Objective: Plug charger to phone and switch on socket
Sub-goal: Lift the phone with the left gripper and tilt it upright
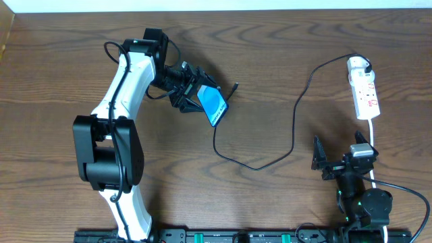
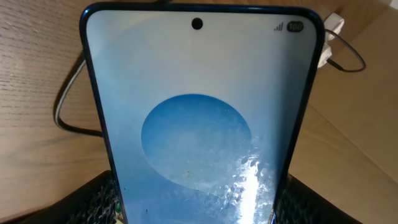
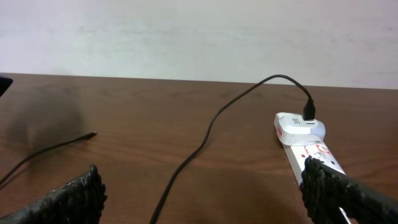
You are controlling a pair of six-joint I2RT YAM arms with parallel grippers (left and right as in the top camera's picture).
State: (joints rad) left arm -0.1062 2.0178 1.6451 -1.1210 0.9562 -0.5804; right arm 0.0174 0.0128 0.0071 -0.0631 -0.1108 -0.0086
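My left gripper [image 1: 191,91] is shut on the phone [image 1: 213,104], which is lifted and tilted above the table; its blue screen with a darker oval fills the left wrist view [image 2: 199,112]. The charger, a thin black cable [image 1: 295,128], runs from the white adapter on the socket [image 1: 363,88] in a loop to its small plug tip [image 1: 235,86], which lies loose on the table beside the phone. The tip also shows in the right wrist view [image 3: 91,134]. My right gripper [image 1: 335,160] is open and empty, below the socket [image 3: 309,146].
The socket's white cord [image 1: 372,145] runs down past my right gripper. The cable loop [image 1: 253,164] lies across the middle of the brown wooden table [image 1: 54,81]. A pale wall stands behind the table's far edge [image 3: 186,37].
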